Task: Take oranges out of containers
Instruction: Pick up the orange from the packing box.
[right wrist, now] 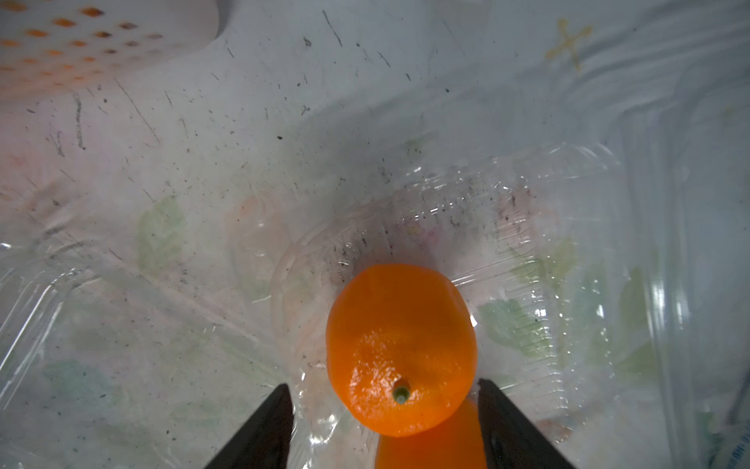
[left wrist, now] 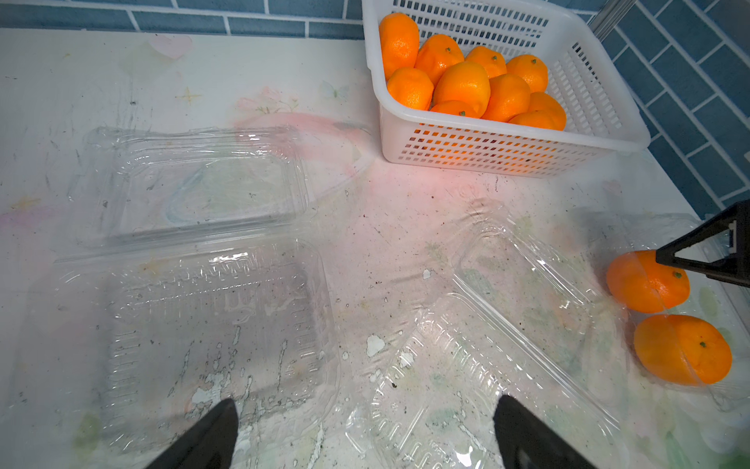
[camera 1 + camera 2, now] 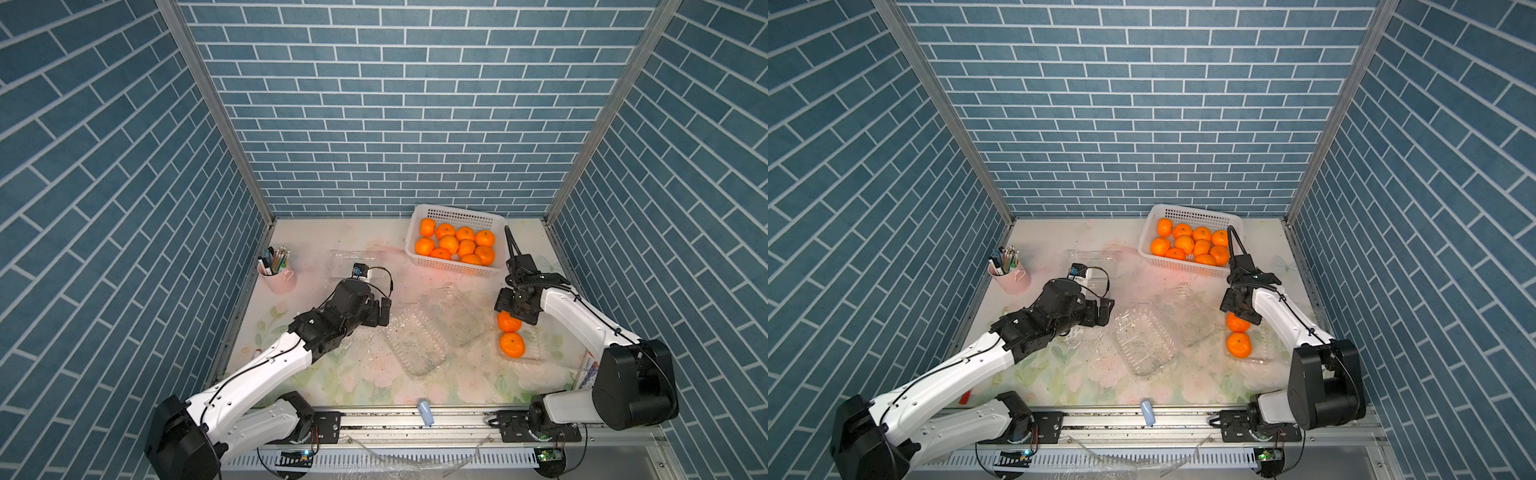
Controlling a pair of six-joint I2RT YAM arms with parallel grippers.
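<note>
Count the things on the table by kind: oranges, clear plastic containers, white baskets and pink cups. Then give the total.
Oranges: 12
Clear plastic containers: 3
White baskets: 1
Pink cups: 1
Total: 17

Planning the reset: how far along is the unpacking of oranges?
Done: ten oranges sit in the basket; two containers lie empty. In hand: the right hand straddles one orange in the third container, not yet gripping. Left: that orange and its neighbour.
</note>
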